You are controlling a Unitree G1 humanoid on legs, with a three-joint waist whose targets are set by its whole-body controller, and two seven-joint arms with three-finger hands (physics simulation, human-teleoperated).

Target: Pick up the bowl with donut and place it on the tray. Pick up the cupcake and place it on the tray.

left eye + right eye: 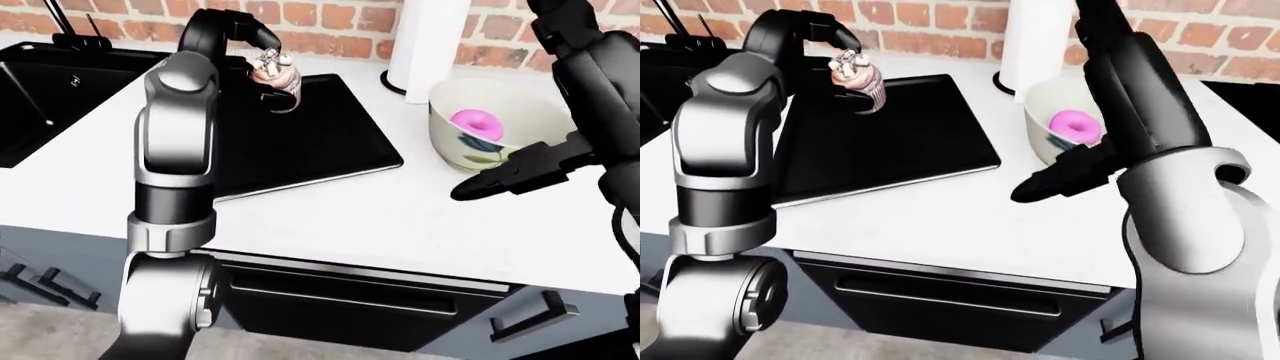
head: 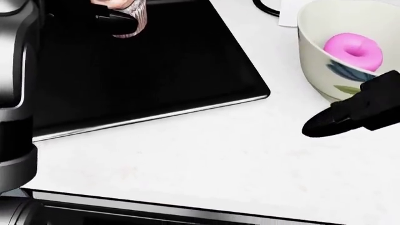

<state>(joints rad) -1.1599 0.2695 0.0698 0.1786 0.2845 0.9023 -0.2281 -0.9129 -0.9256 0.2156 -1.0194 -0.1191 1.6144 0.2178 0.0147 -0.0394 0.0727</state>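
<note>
Bowl [image 2: 331, 56] with the pink donut [image 2: 353, 50] stands on the white counter [image 2: 206, 159], just beside the right edge of the black tray [image 2: 156, 79] but not on it. The right hand [image 2: 350, 115] is the nearer one: it hovers well above the counter on the bowl's near side, with one dark finger [image 2: 322, 125] stretched out toward the tray. It is still clear of the bowl's wall, and its fingers do not close round anything, so I judge it as open and empty. From this hand the bowl lies up and a little to the right in the head view, so the hand must come round the rim or the wall before it can lift.

The left hand [image 1: 262, 79] is high over the far part of the tray, with its fingers closed round the cupcake [image 1: 275, 75]. I cannot tell whether the cupcake stands on the tray or hangs just above it.
</note>
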